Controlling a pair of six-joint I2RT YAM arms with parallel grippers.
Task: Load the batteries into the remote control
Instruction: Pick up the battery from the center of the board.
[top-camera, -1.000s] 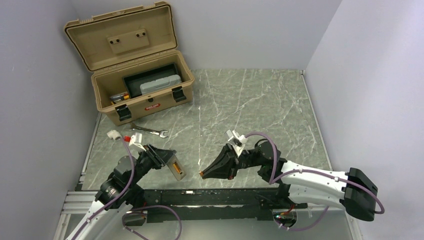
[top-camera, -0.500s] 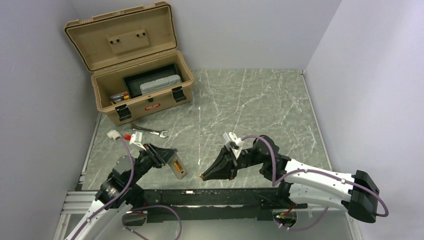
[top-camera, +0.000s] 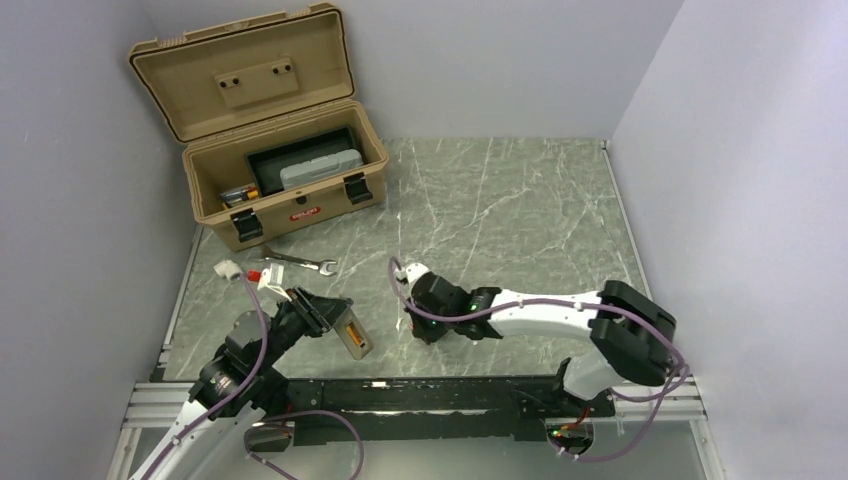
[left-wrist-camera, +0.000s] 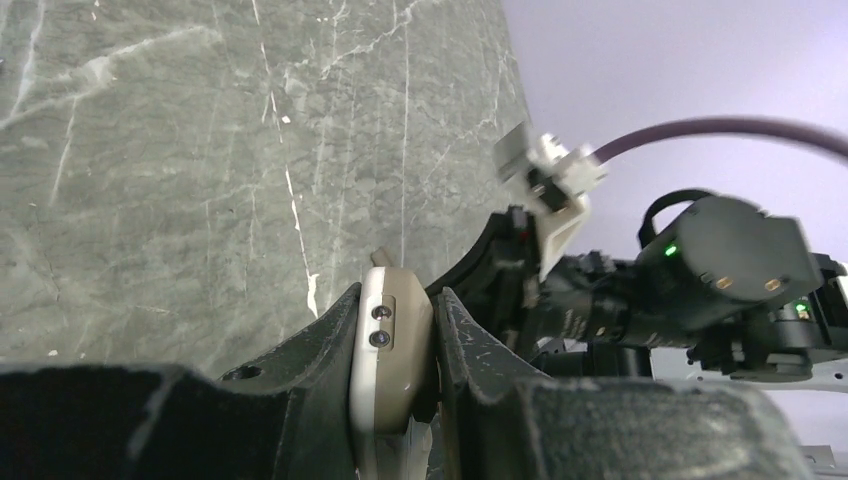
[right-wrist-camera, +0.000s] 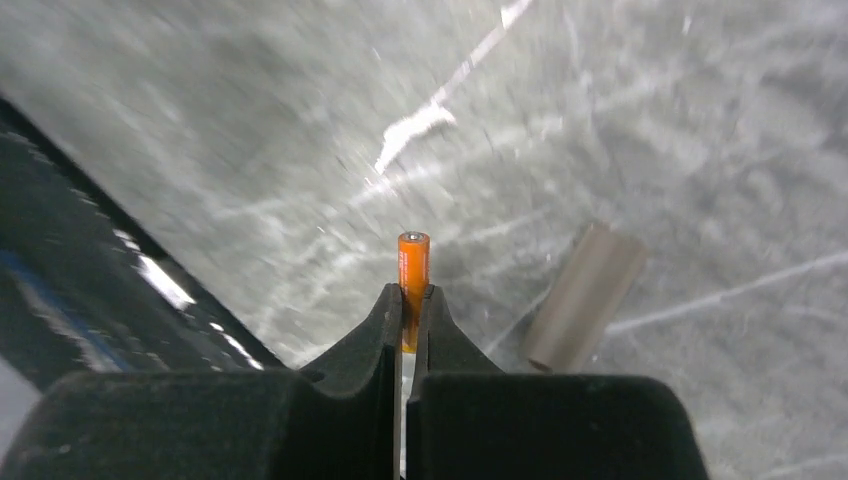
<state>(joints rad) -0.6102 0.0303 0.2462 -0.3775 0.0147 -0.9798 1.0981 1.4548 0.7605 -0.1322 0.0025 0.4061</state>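
My left gripper (left-wrist-camera: 398, 300) is shut on the remote control (left-wrist-camera: 385, 350), whose pale end with two small lenses sticks out between the fingers. From above, the remote control (top-camera: 353, 338) juts from the left gripper (top-camera: 338, 325) low over the table's near left. My right gripper (right-wrist-camera: 412, 292) is shut on one of the batteries (right-wrist-camera: 413, 255), a slim orange cylinder standing out past the fingertips. In the top view the right gripper (top-camera: 424, 330) points down a short way to the right of the remote; the battery is hidden there.
A grey-beige cylinder lies on the marble beside the battery. An open tan toolbox (top-camera: 285, 190) holding a grey case (top-camera: 320, 168) stands at the back left. A wrench (top-camera: 295, 262) and a small white block (top-camera: 228, 268) lie in front of it.
The right arm has swung left and stretched out towards the remote, its wrist turned down, still holding the battery. The left arm and remote have stayed put.
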